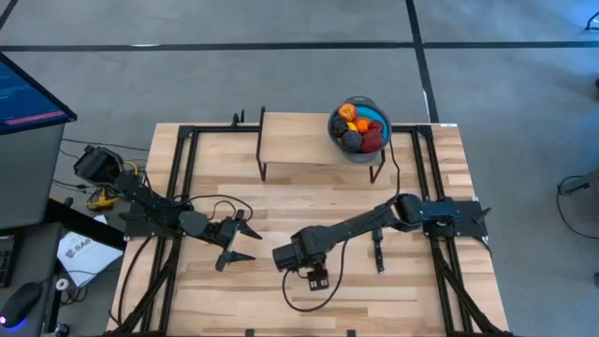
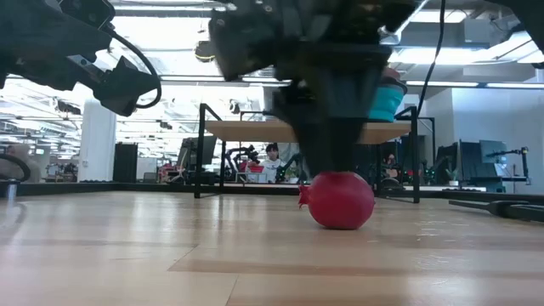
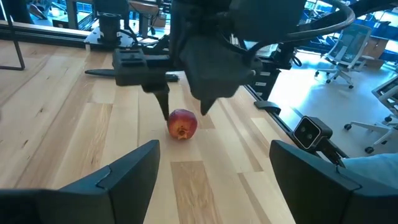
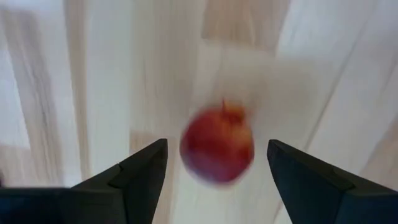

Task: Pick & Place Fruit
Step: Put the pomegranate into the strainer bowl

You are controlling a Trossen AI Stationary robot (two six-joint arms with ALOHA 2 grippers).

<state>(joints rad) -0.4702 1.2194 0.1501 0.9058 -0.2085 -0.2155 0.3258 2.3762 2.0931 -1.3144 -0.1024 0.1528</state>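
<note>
A red toy fruit [image 3: 182, 123] with a small crown rests on the wooden table near its middle; it also shows in the low view [image 2: 340, 200] and blurred in the right wrist view [image 4: 217, 152]. My right gripper [image 3: 185, 112] hangs open just above it, pointing down, one finger on either side, touching nothing. The blue bowl [image 1: 357, 126], holding red, orange and dark purple fruits, stands on a raised wooden shelf [image 1: 295, 140] at the far side. My left gripper [image 1: 245, 236] waits open to the left of the fruit, above the table.
A slim black knife [image 1: 378, 253] lies on the table right of the red fruit. The shelf's black legs [image 1: 262, 164] stand on the far half of the table. A cable loop [image 1: 309, 304] lies near the front edge. Bare wood lies between the two grippers.
</note>
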